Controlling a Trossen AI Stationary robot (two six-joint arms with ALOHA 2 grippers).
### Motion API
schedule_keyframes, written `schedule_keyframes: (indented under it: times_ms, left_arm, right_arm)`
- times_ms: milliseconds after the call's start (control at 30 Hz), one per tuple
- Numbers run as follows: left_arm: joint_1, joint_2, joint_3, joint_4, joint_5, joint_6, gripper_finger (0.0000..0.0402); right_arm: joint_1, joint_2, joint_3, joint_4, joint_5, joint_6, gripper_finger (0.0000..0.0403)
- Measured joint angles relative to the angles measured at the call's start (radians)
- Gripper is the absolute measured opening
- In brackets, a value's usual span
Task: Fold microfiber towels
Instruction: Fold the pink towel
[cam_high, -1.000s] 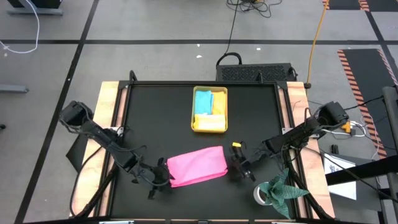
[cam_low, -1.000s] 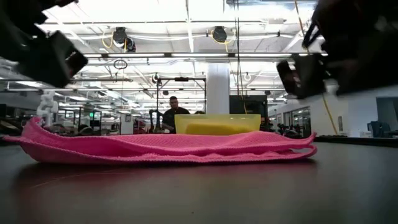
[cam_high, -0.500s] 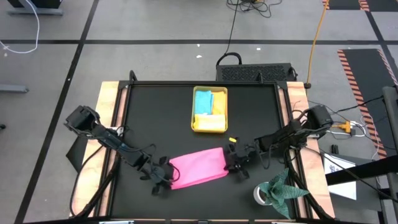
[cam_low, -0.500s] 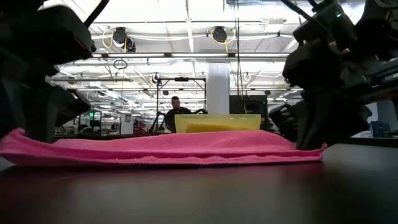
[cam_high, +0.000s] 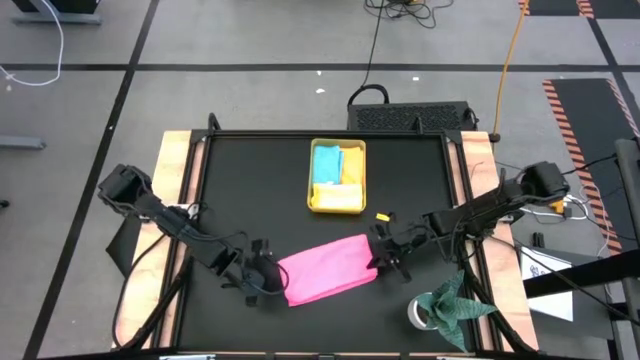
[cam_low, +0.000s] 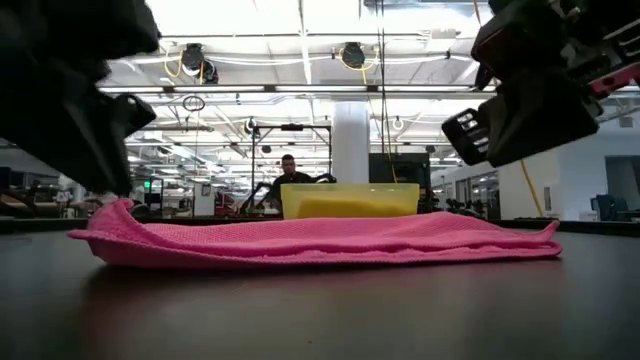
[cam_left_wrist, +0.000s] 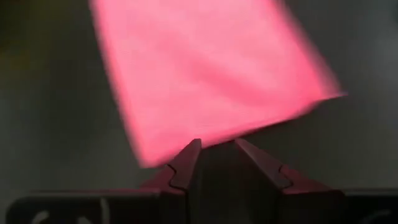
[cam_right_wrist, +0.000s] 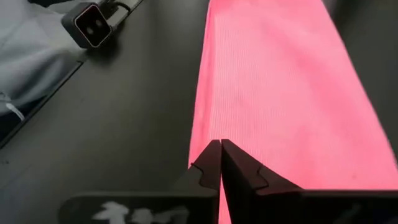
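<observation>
left claw (cam_high: 268, 283): fingers narrowly apart at pink towel's (cam_high: 328, 268) left edge, grip unclear, arm stretched low | right claw (cam_high: 381, 255): closed above its right edge | towel: front-centre of bench (cam_high: 260, 190)

A grey floor (cam_high: 250, 40) crossed by dark lines is seen around the black-topped table (cam_high: 260, 200), which is edged with pale wooden boards (cam_high: 175, 190). A black cable (cam_high: 378, 30) and an orange cable (cam_high: 512, 40) are laid across the floor beyond the table, and a strip of orange-and-black hazard tape (cam_high: 575, 120) is stuck down at the right. In the low view, a large hall is shown behind the table: a white column (cam_low: 351, 140) is set at the centre, round ceiling fixtures (cam_low: 352, 54) are hung from beams under bright ceiling light, and a seated person (cam_low: 289, 180) is visible far off.
</observation>
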Motion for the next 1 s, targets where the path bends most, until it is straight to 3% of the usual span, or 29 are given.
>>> schedule_keyframes:
  times_ms: [133, 233, 367, 567, 800, 1000]
  left_arm:
    - [0.014, 0.033, -0.015, -0.023, -0.15, 0.019, 0.0097]
    - [0.033, 0.057, -0.039, 0.028, -0.136, 0.034, 0.0097]
    - [0.052, 0.091, -0.069, 0.071, -0.123, 0.034, 0.0097]
    - [0.063, 0.096, -0.085, -0.013, -0.133, -0.058, 0.0097]
    - [0.039, 0.003, -0.08, -0.15, -0.134, -0.097, 0.0097]
    - [0.045, -0.044, -0.063, -0.007, -0.181, -0.028, 0.0097]
  right_arm:
    - [0.0, 0.019, 0.001, 0.064, 0.028, -0.024, 0.0001]
    - [-0.005, 0.09, -0.001, 0.144, 0.082, -0.024, 0.0001]
    - [-0.026, 0.21, 0.0, 0.235, 0.073, -0.022, 0.0]
    - [-0.04, 0.302, 0.002, 0.194, 0.046, 0.04, 0.0]
    - [-0.016, 0.257, -0.003, 0.196, -0.086, 0.005, 0.0]
    - [-0.019, 0.18, -0.001, 0.233, -0.073, 0.002, 0.0]
